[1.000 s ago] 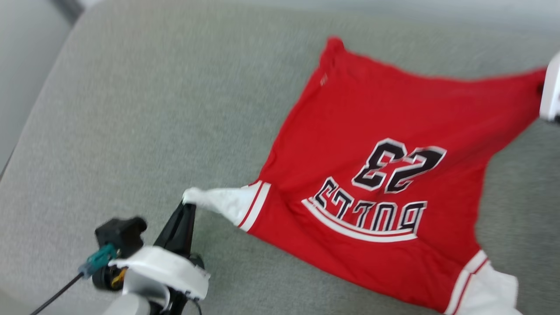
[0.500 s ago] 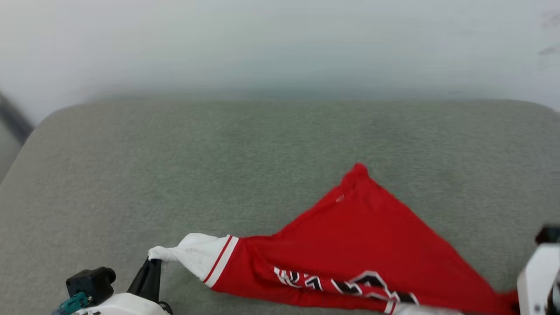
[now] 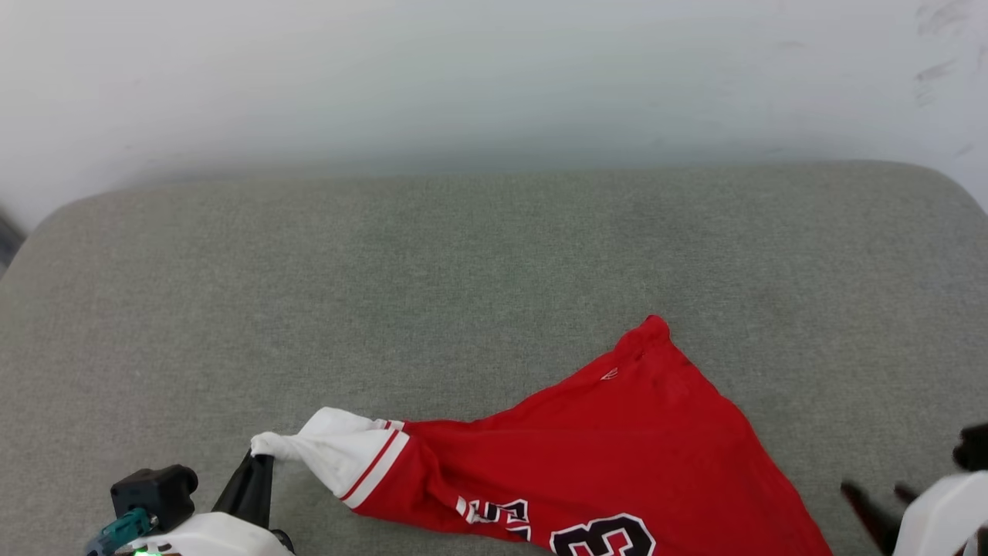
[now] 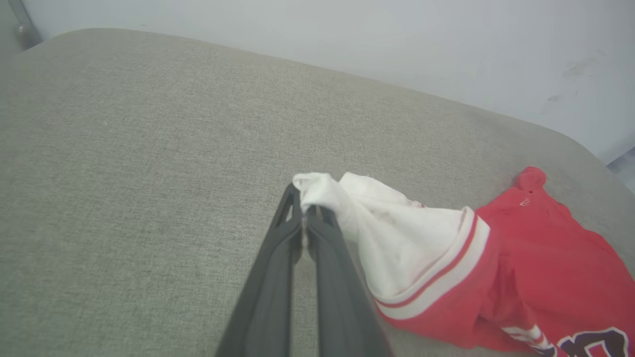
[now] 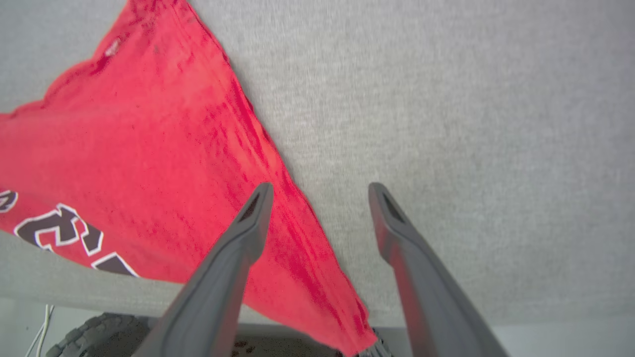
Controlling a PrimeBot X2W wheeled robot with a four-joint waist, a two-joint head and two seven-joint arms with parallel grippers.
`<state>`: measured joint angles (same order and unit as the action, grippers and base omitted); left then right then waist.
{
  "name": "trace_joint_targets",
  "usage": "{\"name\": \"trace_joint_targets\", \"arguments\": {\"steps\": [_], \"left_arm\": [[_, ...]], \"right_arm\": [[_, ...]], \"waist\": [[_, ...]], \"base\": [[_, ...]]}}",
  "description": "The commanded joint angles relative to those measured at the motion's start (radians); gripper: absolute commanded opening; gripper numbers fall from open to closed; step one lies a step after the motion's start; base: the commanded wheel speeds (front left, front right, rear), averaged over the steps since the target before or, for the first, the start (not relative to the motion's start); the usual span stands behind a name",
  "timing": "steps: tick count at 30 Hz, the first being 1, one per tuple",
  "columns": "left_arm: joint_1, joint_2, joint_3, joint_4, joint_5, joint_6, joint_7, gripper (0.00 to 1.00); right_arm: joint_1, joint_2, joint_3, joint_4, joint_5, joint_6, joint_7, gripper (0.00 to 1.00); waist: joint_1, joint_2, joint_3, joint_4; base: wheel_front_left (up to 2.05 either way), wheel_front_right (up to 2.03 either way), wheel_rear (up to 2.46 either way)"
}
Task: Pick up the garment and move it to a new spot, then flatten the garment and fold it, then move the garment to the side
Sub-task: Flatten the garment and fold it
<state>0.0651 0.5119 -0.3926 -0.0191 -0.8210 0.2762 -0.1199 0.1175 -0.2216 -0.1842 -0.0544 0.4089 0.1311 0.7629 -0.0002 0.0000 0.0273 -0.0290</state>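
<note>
Red garment (image 3: 617, 448) on grey cushion (image 3: 463, 255), lower centre-right of head view.
Red body lies in a creased triangle, with black-and-white lettering at the bottom edge. The white sleeve with striped trim stretches lower left, its tip pinched by the left gripper (image 4: 303, 210). The right gripper (image 5: 320, 191) is spread and empty above the red edge.

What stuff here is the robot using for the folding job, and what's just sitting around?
For the job:
red jersey T-shirt
left gripper, shut on its white sleeve
right gripper, open over the shirt's edge

Just there:
grey cushion under the shirt
pale wall behind
dark tyre and white cable below the cushion's edge
</note>
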Motion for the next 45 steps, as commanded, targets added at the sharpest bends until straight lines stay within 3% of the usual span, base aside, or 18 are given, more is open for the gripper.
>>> {"name": "trace_joint_targets", "arguments": {"steps": [1, 8, 12, 14, 20, 27, 33, 34, 36, 45], "left_arm": [[-0.013, 0.005, 0.001, -0.004, 0.007, 0.004, 0.002, 0.0], [-0.085, 0.002, -0.016, -0.019, 0.031, -0.014, 0.005, 0.0], [-0.147, -0.011, -0.035, -0.031, 0.047, -0.031, 0.006, 0.0], [-0.175, -0.017, -0.041, -0.034, 0.055, -0.039, 0.003, 0.0], [-0.256, -0.04, -0.063, -0.034, 0.077, -0.067, -0.01, 0.0], [-0.328, -0.071, -0.085, -0.014, 0.093, -0.1, -0.032, 0.0], [-0.355, -0.091, -0.098, 0.022, 0.09, -0.12, -0.044, 0.0], [-0.357, -0.092, -0.098, 0.027, 0.088, -0.124, -0.046, 0.0], [-0.36, -0.095, -0.1, 0.038, 0.083, -0.127, -0.05, 0.0], [-0.349, -0.079, -0.088, 0.074, 0.069, -0.132, -0.048, 0.0]], "right_arm": [[-0.023, -0.002, -0.001, -0.004, -0.001, -0.001, -0.023, 1.0], [-0.17, 0.003, 0.045, 0.038, -0.014, -0.001, -0.401, 1.0], [-0.278, -0.019, 0.098, 0.095, 0.001, -0.001, -0.429, 1.0], [-0.34, -0.042, 0.139, 0.127, 0.013, -0.001, -0.37, 1.0], [-0.532, -0.116, 0.263, 0.185, 0.037, -0.001, -0.057, 1.0], [-0.699, -0.12, 0.354, 0.292, 0.039, -0.001, 0.173, 1.0], [-0.703, -0.101, 0.436, 0.431, 0.07, 0.0, 0.323, 1.0], [-0.702, -0.098, 0.446, 0.442, 0.074, 0.0, 0.336, 0.53], [-0.7, -0.095, 0.461, 0.455, 0.084, 0.001, 0.346, 0.0], [-0.763, -0.128, 0.457, 0.442, 0.112, 0.001, 0.221, 0.0]], "waist": [[0.0002, 0.0, 0.006, 0.003], [0.0002, 0.0, 0.079, 0.04], [0.0002, 0.0, 0.145, 0.07], [0.0002, 0.0, 0.178, 0.082], [0.0002, 0.0, 0.275, 0.123], [0.0002, 0.0, 0.355, 0.165], [0.0002, 0.0, 0.371, 0.191], [0.0002, 0.0, 0.371, 0.193], [0.0002, 0.0, 0.368, 0.197], [0.0002, 0.0, 0.291, 0.183]], "base": [[0.0, 0.0, 0.0], [0.0, 0.0, 0.0], [0.0, 0.0, 0.0], [0.0, 0.0, 0.0], [0.0, 0.0, 0.0], [0.0, 0.0, 0.0], [0.0, 0.0, 0.0], [0.0, 0.0, 0.0], [0.0, 0.0, 0.0], [0.0, 0.0, 0.0]]}}
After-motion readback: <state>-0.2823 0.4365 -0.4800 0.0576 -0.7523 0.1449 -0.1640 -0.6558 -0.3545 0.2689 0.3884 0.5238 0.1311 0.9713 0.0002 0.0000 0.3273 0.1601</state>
